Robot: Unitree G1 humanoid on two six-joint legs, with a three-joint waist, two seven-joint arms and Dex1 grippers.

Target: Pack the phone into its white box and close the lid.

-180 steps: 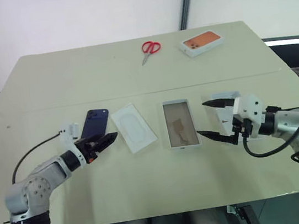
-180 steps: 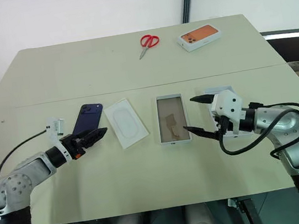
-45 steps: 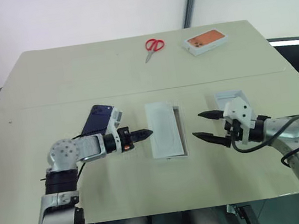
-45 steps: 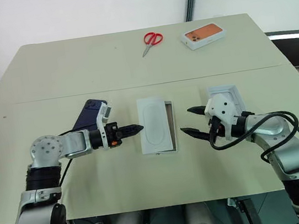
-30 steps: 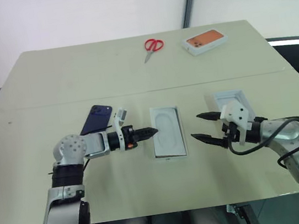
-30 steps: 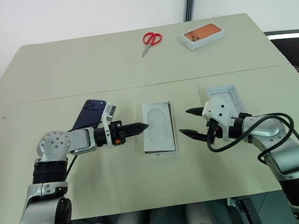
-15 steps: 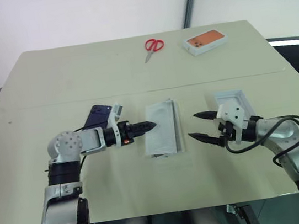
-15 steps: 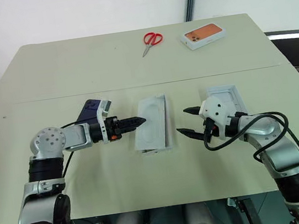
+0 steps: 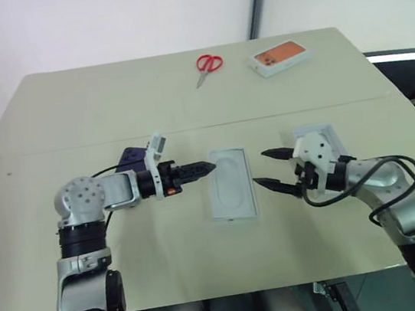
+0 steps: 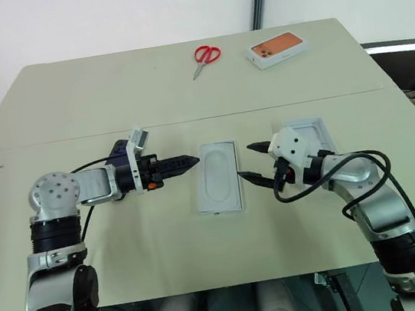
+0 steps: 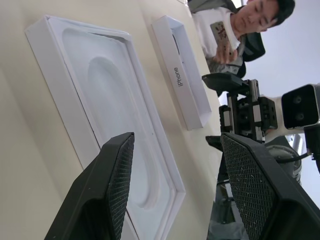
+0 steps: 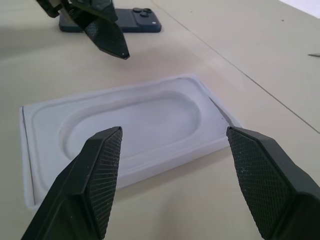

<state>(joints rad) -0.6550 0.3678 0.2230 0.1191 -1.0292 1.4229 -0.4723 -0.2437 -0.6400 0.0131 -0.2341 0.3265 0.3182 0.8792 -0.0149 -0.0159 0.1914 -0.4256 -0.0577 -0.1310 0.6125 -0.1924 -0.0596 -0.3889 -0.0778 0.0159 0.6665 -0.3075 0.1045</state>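
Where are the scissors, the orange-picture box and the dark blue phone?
scissors [image 9: 210, 64], left eye view, on the red handles.
orange-picture box [image 9: 280, 58], left eye view, middle of its top.
phone [image 12: 132, 21], right wrist view, back near the cameras.

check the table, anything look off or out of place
No: the flat white insert card with an oval recess sits inside the white box, covering its floor, so the phone can go in on top of it. The phone lies on the table behind the left gripper. Nothing looks spilled or damaged.
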